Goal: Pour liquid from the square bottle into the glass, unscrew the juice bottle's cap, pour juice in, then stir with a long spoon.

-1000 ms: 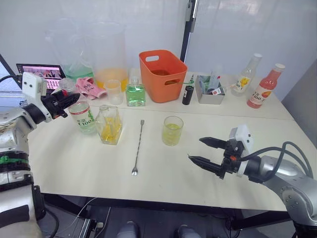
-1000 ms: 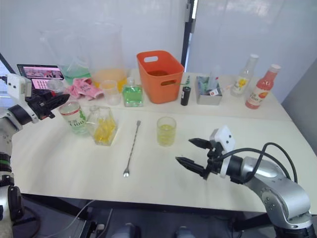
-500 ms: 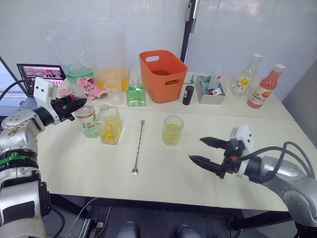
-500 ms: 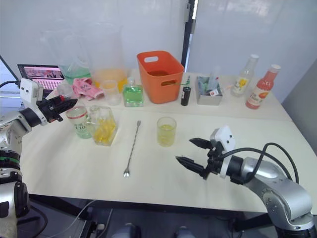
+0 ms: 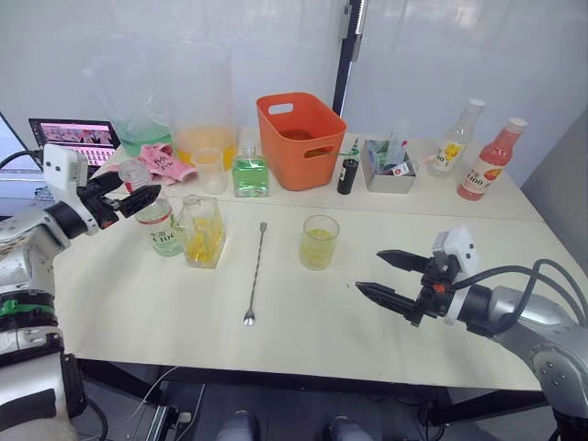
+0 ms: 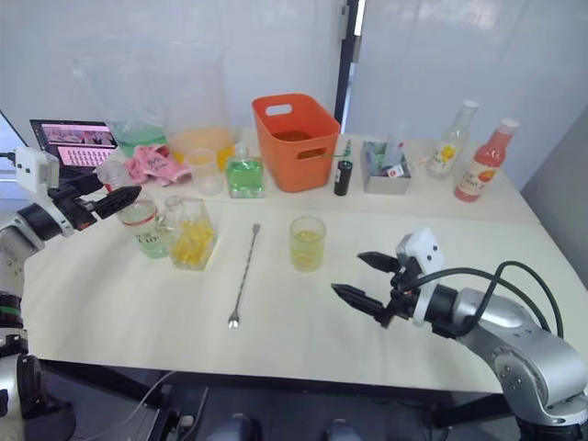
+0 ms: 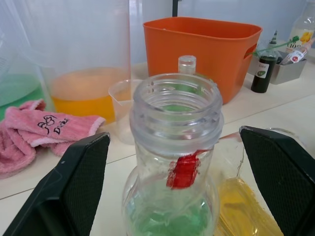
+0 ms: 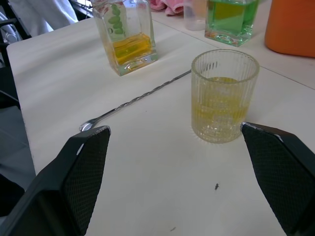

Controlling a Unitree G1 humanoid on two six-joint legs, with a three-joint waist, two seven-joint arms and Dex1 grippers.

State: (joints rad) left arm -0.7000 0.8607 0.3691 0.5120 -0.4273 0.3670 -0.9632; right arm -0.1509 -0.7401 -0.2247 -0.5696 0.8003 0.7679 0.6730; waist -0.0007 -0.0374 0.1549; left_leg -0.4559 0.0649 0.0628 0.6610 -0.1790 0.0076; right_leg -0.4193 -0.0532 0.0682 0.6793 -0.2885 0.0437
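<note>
Desk [image 5: 303, 331] carries everything; notes run big to small.

Juice bottle [image 5: 162, 225] stands upright, just beyond the left gripper [image 5: 124, 202]. The left fingers are spread wide, one on each side of the neck and clear of it, holding nothing. In the left wrist view the bottle's mouth [image 7: 174, 98] is bare, no cap on it, so the unscrewing looks done. The cap itself cannot be picked out.

Square bottle [image 5: 202, 231] stands upright just past the juice bottle, on the side away from the left fingers, with yellow liquid low inside.

Glass [image 5: 319, 242] stands ahead of the right gripper [image 5: 395, 277], well apart from it, and holds yellow liquid. First pour judged done. Whether juice has gone in cannot be told.

Right fingers are parted and empty.

Long spoon [image 5: 255, 273] lies flat on the desk between the square bottle and the glass, touching neither. Stirring judged still to do.
</note>
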